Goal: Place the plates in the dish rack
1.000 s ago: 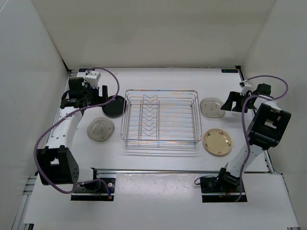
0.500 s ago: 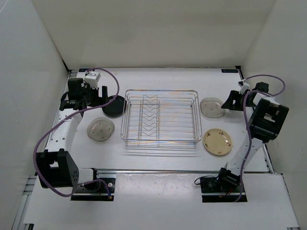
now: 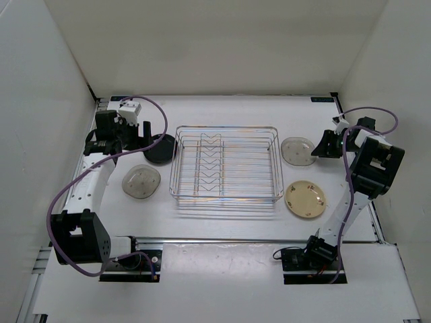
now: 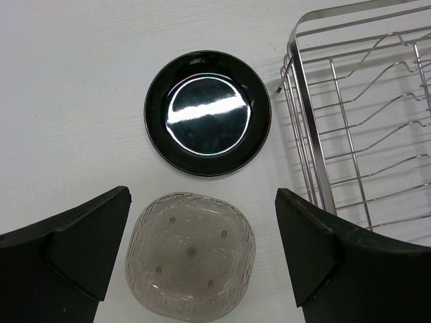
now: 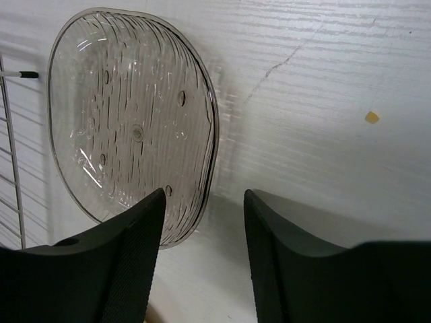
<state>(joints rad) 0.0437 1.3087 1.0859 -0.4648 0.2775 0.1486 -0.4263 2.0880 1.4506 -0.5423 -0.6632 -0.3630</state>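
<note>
Dish rack (image 3: 225, 165) mid-bench (image 3: 222, 114). Black plate (image 4: 207, 113), clear plate (image 4: 190, 262) flat at left; ribbed glass plate (image 5: 128, 121), cream plate (image 3: 305, 199) flat at right. Left claw (image 4: 202, 195) wide apart above left pair. Right claw (image 5: 204, 202) part-way apart, ribbed plate's rim in gap, not clamped.

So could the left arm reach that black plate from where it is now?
Probably yes. The left gripper hangs open close by the black plate. Nothing lies on the plate, the dish rack stands apart at its side, and the clear plate nearby does not overlap it.
</note>
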